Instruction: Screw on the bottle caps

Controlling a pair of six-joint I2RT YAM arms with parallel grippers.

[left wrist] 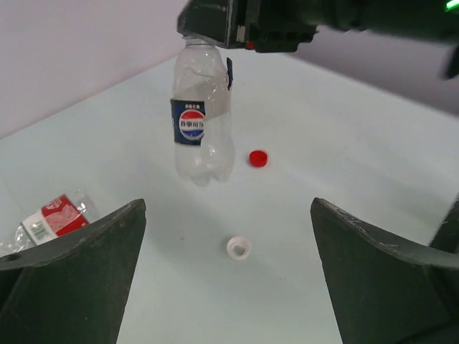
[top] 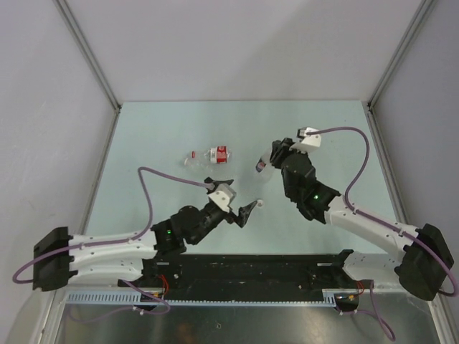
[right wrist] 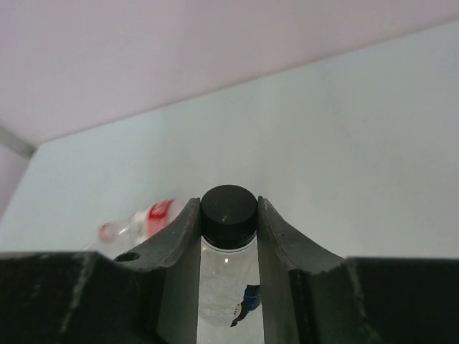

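Note:
A clear bottle (left wrist: 202,122) with a blue label hangs upright in the air, a black cap (right wrist: 228,208) on its neck. My right gripper (right wrist: 228,204) is shut on that black cap from the side; it also shows in the top view (top: 273,159). A white cap (left wrist: 239,248) lies open side up on the table ahead of my left gripper (left wrist: 229,294), between its two wide-open, empty fingers. In the top view the left gripper (top: 242,195) is just left of the white cap (top: 259,203). A red cap (left wrist: 258,158) lies beside the upright bottle. A red-labelled bottle (top: 208,155) lies on its side. A third bottle is out of view.
The lying bottle also shows at the left in the left wrist view (left wrist: 51,221) and in the right wrist view (right wrist: 143,218). Grey walls enclose the pale green table (top: 165,129) on three sides.

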